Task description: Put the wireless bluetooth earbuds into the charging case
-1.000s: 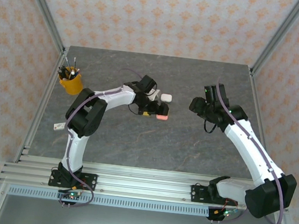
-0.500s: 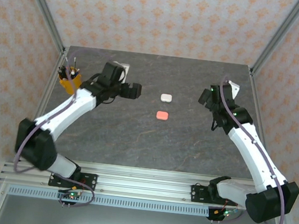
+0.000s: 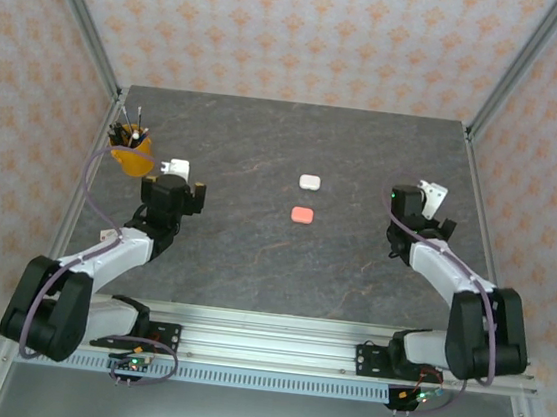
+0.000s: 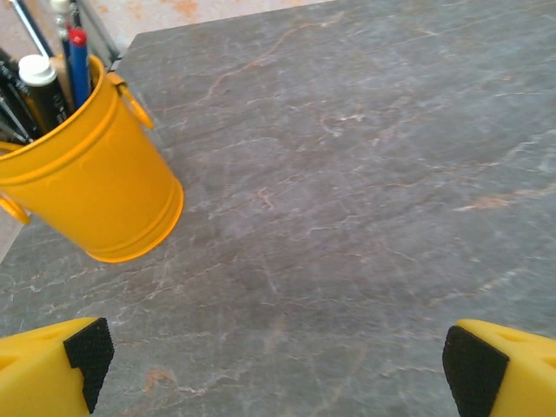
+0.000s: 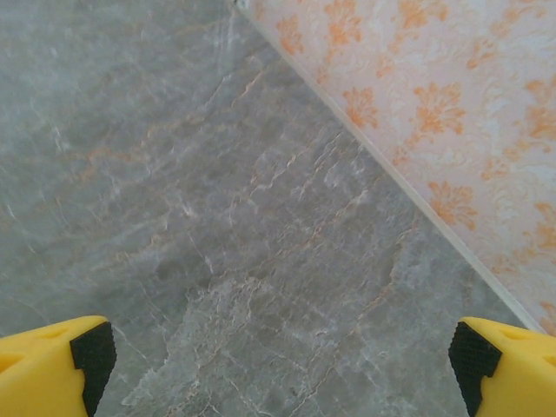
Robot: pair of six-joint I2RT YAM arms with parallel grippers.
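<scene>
Top external view has both charging cases sitting out around the middle of the grey stone table (image 3: 253,256): the white case (image 3: 309,183) further back and the coral-pink case (image 3: 302,215) just in front of it, close together but not touching. From up there both look like shut little pebbles. The earbuds themselves are way too tiny to make out at this size, so I honestly can't tell where they sit. The left arm (image 3: 113,250) is folded back on its own side, its wrist near the yellow bucket (image 3: 131,157) of pens (image 3: 126,134) by the left edge of the table. The right arm (image 3: 443,268) is tucked over by the right edge. Both are well apart from the cases, which lie between them. On the left wrist cam, the left gripper (image 4: 278,365) is spread wide with nothing between its yellow fingers, just the black pads (image 4: 87,347) poking in at the bottom corners, bare stone under them and the bucket standing upright off to the upper left. Right wrist cam is the same deal: the right gripper (image 5: 282,365) is splayed wide and empty, looking down at bare table where it meets the orange-patterned wall (image 5: 452,104).
</scene>
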